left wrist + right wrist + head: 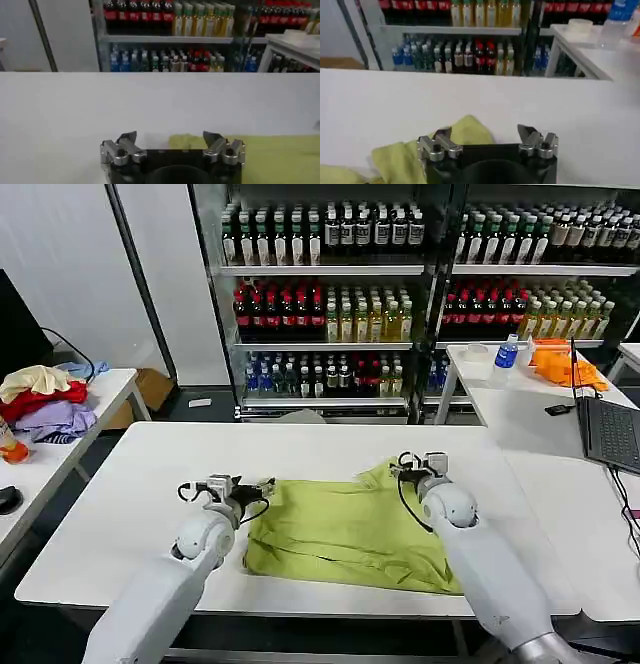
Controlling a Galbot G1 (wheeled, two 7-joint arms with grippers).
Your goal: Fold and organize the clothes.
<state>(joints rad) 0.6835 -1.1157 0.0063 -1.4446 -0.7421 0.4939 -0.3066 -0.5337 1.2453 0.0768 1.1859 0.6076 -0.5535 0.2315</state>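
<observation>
- My left gripper (262,484) hovers at the far left corner of the lime T-shirt (345,529), jaws spread wide with nothing between them; its wrist view has that corner just past one fingertip.
- My right gripper (410,463) sits over the shirt's far right corner, jaws equally wide, holding nothing.
- The shirt lies rumpled and partly folded on the white table (140,484), near its front edge, between both arms.
</observation>
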